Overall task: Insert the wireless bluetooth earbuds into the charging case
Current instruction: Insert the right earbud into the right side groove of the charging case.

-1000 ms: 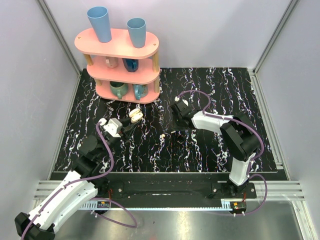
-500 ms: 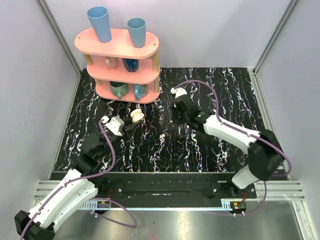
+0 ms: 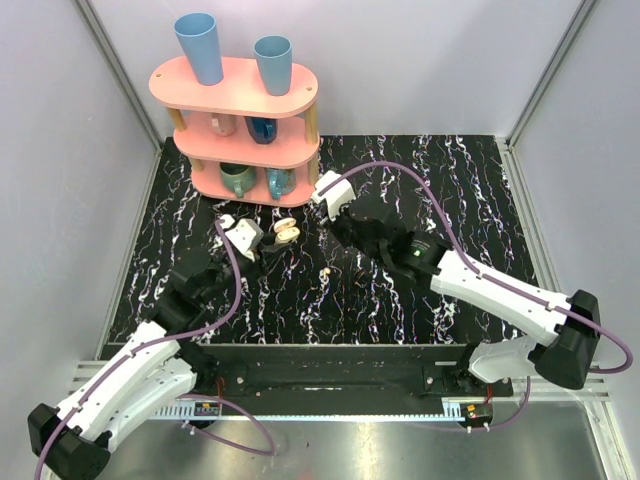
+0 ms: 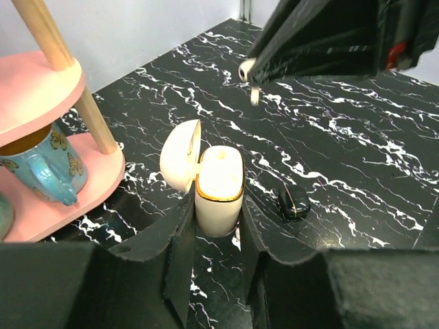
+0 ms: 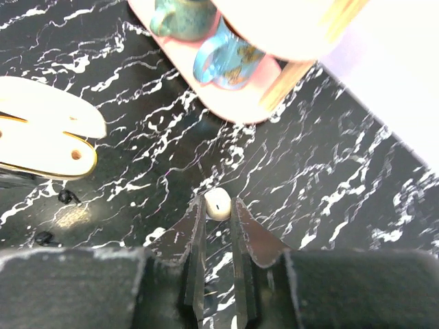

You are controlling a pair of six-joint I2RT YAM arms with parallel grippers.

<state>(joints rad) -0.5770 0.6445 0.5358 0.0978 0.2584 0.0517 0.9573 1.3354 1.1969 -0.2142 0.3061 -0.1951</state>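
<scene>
My left gripper (image 3: 268, 242) is shut on the charging case (image 3: 286, 232), a cream-white clamshell held upright with its lid open. In the left wrist view the case (image 4: 219, 185) sits between my fingers, lid (image 4: 180, 156) tipped back to the left. My right gripper (image 3: 338, 226) is shut on one cream-white earbud (image 5: 218, 203), pinched at the fingertips above the table. It hangs beyond and right of the case, apart from it; the earbud also shows in the left wrist view (image 4: 248, 70). The open case shows at the left of the right wrist view (image 5: 48, 147). A second earbud (image 3: 326, 273) lies on the table.
A pink three-tier shelf (image 3: 250, 150) with cups and mugs stands at the back left, close behind the case. Its lower tier and a blue mug (image 4: 41, 161) are just left of the case. A small black object (image 4: 293, 202) lies on the table right of the case.
My right arm has swung left and stretched out, bringing the earbud close to the case. My left gripper has carried the case a little to the right and forward.
</scene>
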